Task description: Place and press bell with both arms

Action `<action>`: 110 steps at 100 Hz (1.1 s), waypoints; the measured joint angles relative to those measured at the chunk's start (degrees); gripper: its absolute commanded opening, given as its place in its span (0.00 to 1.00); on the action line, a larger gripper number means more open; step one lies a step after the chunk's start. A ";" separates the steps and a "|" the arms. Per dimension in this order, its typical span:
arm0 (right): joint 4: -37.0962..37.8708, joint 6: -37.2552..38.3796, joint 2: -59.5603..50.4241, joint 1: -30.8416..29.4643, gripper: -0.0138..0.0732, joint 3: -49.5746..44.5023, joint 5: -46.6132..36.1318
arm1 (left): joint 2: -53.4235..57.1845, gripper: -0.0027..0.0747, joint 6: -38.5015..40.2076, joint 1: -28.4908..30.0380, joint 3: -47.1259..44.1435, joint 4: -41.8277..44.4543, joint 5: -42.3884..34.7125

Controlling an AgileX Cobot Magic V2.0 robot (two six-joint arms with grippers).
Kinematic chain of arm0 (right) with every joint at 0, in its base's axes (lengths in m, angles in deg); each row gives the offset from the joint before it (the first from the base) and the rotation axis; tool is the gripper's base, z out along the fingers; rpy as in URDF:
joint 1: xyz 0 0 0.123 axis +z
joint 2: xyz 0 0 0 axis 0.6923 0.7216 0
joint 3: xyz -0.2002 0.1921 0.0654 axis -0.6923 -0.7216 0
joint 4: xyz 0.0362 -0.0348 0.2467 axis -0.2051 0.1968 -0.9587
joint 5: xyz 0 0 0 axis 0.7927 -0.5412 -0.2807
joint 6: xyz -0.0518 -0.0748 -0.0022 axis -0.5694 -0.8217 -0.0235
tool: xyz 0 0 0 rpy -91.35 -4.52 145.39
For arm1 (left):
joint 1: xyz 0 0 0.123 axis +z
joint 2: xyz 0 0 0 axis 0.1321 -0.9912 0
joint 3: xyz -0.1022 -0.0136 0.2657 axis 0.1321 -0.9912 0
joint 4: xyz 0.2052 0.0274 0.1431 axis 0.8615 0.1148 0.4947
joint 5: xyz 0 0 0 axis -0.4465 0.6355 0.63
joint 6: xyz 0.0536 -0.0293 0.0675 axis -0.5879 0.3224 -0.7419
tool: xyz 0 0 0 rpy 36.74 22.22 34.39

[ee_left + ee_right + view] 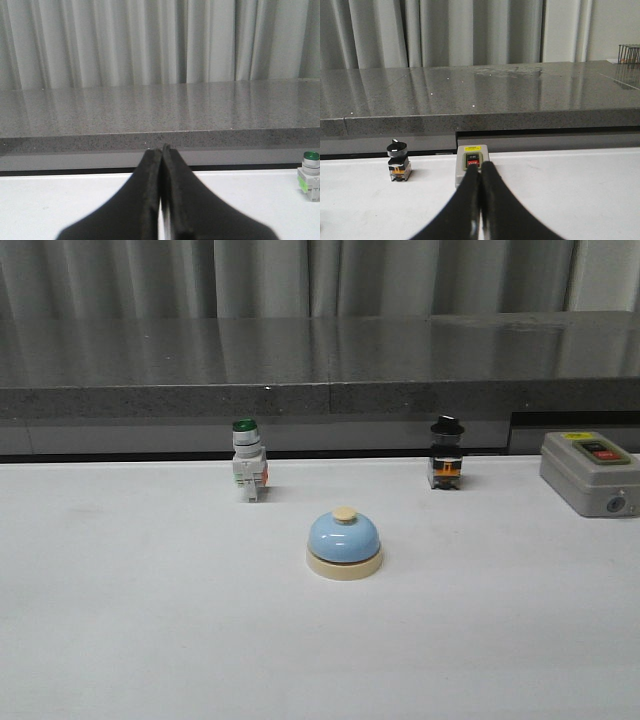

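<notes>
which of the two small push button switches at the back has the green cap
The green-capped switch, the white-bodied one standing left of and behind the bell. The other small switch, to the right, has a black cap and a dark body.

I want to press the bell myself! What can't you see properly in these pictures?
- Both arms: outside the front view, so their places over the table can only be judged roughly, from the wrist views.
- Bell: missing from the left wrist view, only a sliver at the left edge of the right one.
- Left gripper and right gripper: fingers shut, blurred, cut by the frame edge.
- Grey switch box: labels too small; in the right wrist view the fingers cover its front.
</notes>
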 measured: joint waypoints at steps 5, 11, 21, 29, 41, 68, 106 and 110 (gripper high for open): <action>0.00 0.00 0.00 0.00 0.08 0.00 0.00 | 0.00 0.01 -0.09 0.00 0.00 0.13 0.23; 0.00 0.00 0.00 0.00 0.08 0.00 0.00 | 0.00 0.01 -0.09 0.00 0.00 0.13 0.32; 0.00 0.00 0.00 0.00 0.08 0.00 0.00 | 0.00 0.01 -0.09 0.00 0.00 0.13 0.32; 0.00 0.00 0.00 0.00 0.08 0.00 0.00 | 0.00 0.01 -0.09 0.00 0.00 0.13 0.32; 0.00 0.00 0.00 0.00 0.08 0.00 0.00 | 0.00 0.01 -0.09 0.00 0.00 0.13 0.32; 0.00 0.00 0.00 0.00 0.08 0.00 0.00 | 0.00 0.01 -0.09 0.00 0.00 0.13 0.32; 0.00 0.00 0.00 -0.19 0.08 0.59 -0.24 | 0.00 0.01 -0.13 0.00 0.00 0.13 0.34; 0.00 0.00 0.00 -0.32 0.08 1.28 0.57 | 0.00 0.01 -0.13 0.00 0.00 0.13 0.45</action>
